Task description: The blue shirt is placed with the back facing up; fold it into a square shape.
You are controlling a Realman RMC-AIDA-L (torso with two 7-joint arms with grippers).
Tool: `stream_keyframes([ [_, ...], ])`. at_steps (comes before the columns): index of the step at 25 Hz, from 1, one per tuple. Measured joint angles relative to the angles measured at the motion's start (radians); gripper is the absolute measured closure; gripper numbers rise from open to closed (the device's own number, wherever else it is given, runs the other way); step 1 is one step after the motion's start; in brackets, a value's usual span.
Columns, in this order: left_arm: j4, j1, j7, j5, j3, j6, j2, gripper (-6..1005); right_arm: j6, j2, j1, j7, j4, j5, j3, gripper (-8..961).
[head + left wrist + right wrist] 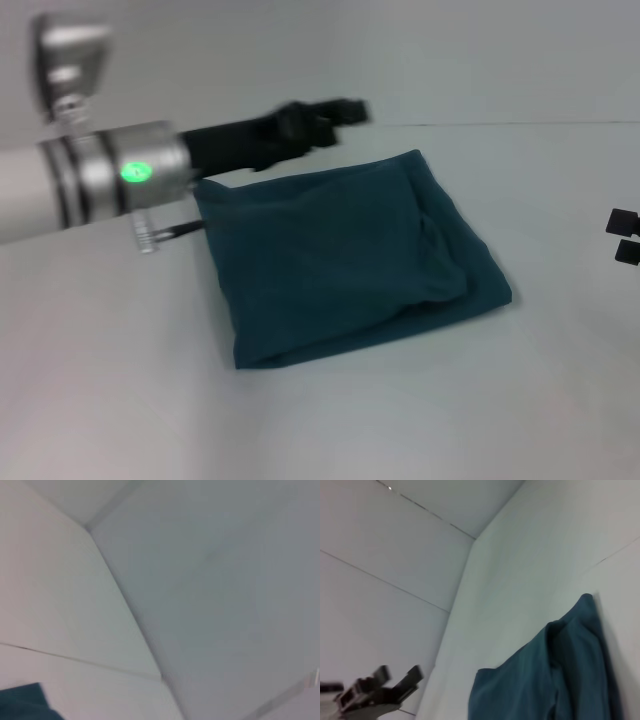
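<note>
The blue shirt lies folded into a rough square in the middle of the white table, plain side up, with a fold ridge near its right edge. My left arm reaches across the upper left of the head view. Its gripper hovers just beyond the shirt's far edge, clear of the cloth. The right wrist view shows that left gripper with fingers apart and nothing between them, and the shirt beside it. A shirt corner shows in the left wrist view. My right gripper sits at the right edge, open, away from the shirt.
The white table extends around the shirt on all sides. Its far edge meets a pale wall. The left arm's silver forearm with a green light hangs over the table's left part.
</note>
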Motion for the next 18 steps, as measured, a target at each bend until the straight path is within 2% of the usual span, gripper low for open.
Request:
stream_keyframes([
  [3, -0.034, 0.085, -0.157, -0.030, -0.032, 0.036, 0.042, 363, 0.021, -0.009, 0.023, 0.029, 0.000, -0.042, -0.002, 98],
  [5, -0.069, 0.118, -0.202, -0.023, -0.069, 0.074, 0.065, 280, 0.042, -0.019, 0.061, 0.078, 0.000, -0.111, -0.002, 98],
  [7, -0.092, 0.159, -0.207, 0.001, -0.156, 0.150, 0.076, 222, 0.068, -0.027, 0.120, 0.139, 0.000, -0.206, -0.002, 99],
  [12, -0.060, 0.228, -0.198, 0.097, -0.245, 0.256, 0.073, 141, 0.140, -0.027, 0.276, 0.235, -0.004, -0.361, -0.017, 100],
  [14, -0.048, 0.244, -0.182, 0.139, -0.257, 0.290, 0.070, 109, 0.177, -0.018, 0.341, 0.262, -0.001, -0.391, -0.053, 100],
  [18, -0.045, 0.271, -0.110, 0.182, -0.285, 0.343, 0.064, 61, 0.282, 0.023, 0.446, 0.326, 0.003, -0.435, -0.185, 100],
])
